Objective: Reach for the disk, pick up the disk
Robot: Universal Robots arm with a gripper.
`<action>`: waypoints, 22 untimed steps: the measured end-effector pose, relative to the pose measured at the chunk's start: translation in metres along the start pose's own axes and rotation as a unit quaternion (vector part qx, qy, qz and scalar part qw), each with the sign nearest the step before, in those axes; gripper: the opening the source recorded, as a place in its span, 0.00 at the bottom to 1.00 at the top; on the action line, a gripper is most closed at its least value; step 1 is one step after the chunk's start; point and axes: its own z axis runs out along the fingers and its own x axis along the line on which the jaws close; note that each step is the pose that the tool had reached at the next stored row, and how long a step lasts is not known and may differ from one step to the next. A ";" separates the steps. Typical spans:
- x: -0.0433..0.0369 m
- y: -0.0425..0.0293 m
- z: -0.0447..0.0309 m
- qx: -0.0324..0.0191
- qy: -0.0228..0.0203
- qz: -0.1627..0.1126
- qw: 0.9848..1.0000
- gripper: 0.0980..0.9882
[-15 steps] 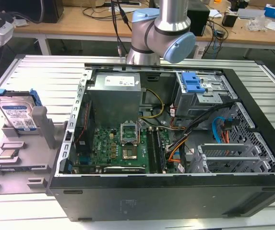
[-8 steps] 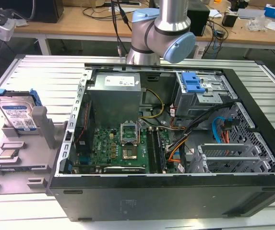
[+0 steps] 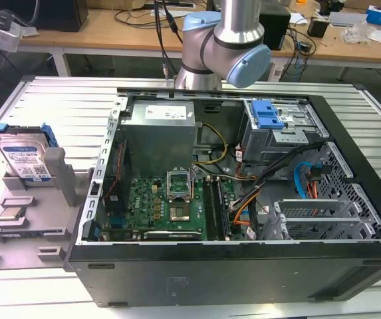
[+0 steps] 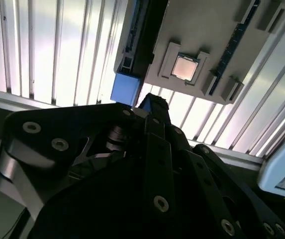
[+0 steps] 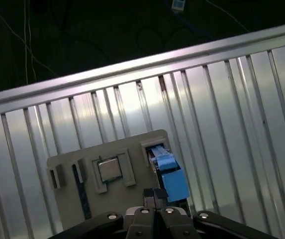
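Observation:
The disk (image 3: 22,158) is a silver drive with a white-and-blue label and a blue bracket. It stands on edge, tilted, in a slot of a grey holder (image 3: 50,232) at the exterior view's left. In the first wrist view I look down on the disk's blue bracket edge (image 5: 169,174). My gripper (image 5: 155,195) hangs above it with its fingertips together and nothing between them. In the second wrist view the blue bracket corner of the disk (image 4: 125,89) lies just beyond my gripper's dark tip (image 4: 153,103).
A small square processor chip (image 3: 10,214) (image 5: 110,169) (image 4: 184,68) sits in a pocket of the holder beside the disk. An open computer case (image 3: 243,266) takes up the middle of the ribbed metal table (image 3: 64,100). The arm's base (image 3: 220,50) stands behind it.

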 end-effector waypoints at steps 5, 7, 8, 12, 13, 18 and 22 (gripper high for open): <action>0.0000 0.0000 0.0000 0.000 0.001 -0.037 0.999 0.01; 0.0000 0.0000 0.0000 0.000 0.002 -0.061 0.998 0.01; 0.0000 0.0000 0.0000 0.000 0.003 -0.071 0.997 0.01; 0.0000 0.0000 0.0000 0.000 0.004 -0.103 0.995 0.01; 0.0000 0.0000 0.0000 0.000 0.004 -0.114 0.994 0.01; 0.0000 0.0000 -0.0001 0.000 0.006 -0.165 0.986 0.01; 0.0000 0.0000 0.0000 0.000 0.008 -0.202 0.979 0.01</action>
